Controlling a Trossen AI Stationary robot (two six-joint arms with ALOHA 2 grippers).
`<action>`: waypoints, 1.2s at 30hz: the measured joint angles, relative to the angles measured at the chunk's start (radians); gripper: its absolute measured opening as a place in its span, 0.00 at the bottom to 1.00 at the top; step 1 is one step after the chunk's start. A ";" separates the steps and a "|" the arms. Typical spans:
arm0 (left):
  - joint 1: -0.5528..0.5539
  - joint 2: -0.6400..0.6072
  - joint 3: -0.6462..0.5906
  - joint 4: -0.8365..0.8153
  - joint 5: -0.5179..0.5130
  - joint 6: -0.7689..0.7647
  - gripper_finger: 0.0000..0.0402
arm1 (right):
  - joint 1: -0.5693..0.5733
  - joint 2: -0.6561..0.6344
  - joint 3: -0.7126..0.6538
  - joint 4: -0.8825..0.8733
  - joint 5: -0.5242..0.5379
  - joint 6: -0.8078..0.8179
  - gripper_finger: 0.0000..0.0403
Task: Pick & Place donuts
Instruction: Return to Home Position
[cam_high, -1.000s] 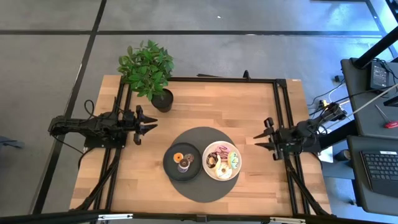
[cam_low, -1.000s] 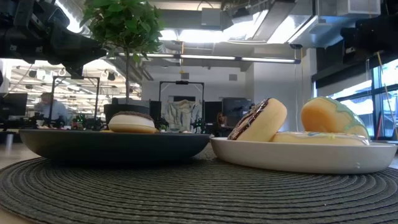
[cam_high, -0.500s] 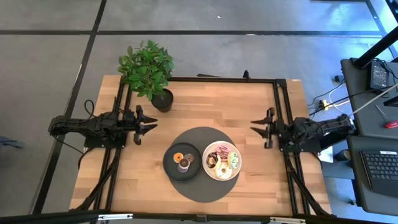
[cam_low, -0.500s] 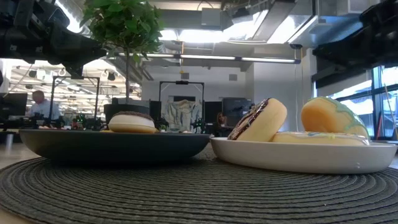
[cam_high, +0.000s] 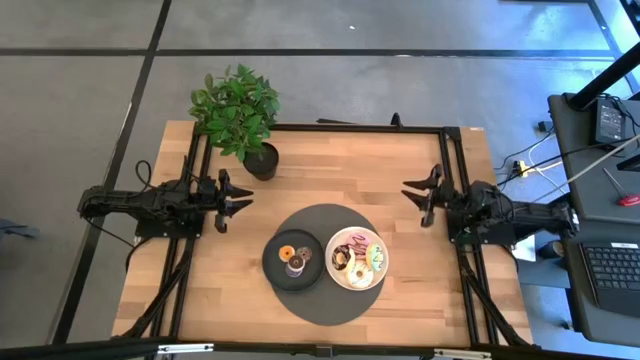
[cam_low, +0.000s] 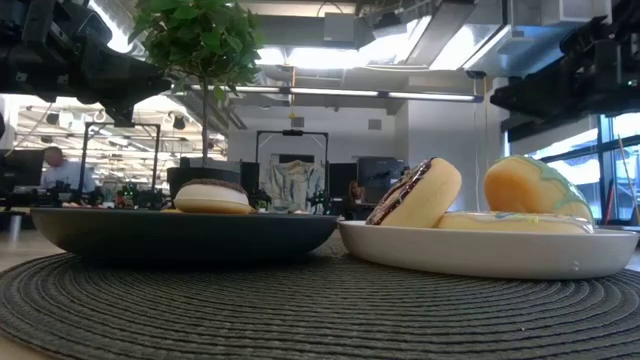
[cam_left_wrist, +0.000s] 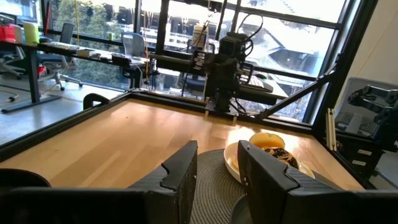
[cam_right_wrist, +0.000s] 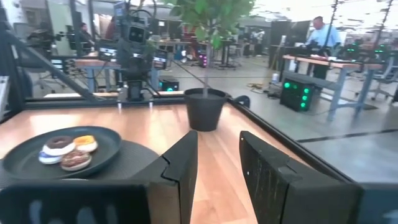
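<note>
High view: the left claw (cam_high: 236, 200) and right claw (cam_high: 418, 200) are both spread and empty, facing each other across the desk (cam_high: 330, 160). Between them, a dark grey plate (cam_high: 272, 268) carries the mini donuts (cam_high: 294, 258), and a white plate (cam_high: 340, 282) carries four larger iced donuts (cam_high: 357, 258). Since a second ago the right claw has swung away from the plates; the left is unmoved.

Low view: a chocolate donut (cam_low: 415, 193) leans on edge beside a green-iced donut (cam_low: 530, 187).

Right wrist view: four mini donuts lie ahead of that claw: orange, brown, dark and pale.
</note>
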 joint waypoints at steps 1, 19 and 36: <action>0.000 0.000 0.000 0.000 0.000 0.000 0.28 | -0.008 0.000 0.000 0.000 0.000 0.000 0.30; 0.000 0.000 0.000 0.000 0.000 0.000 0.28 | -0.018 0.000 0.000 0.000 -0.002 0.001 0.30; 0.000 0.000 0.000 0.000 0.000 0.000 0.28 | -0.017 0.000 0.000 0.000 -0.002 0.001 0.30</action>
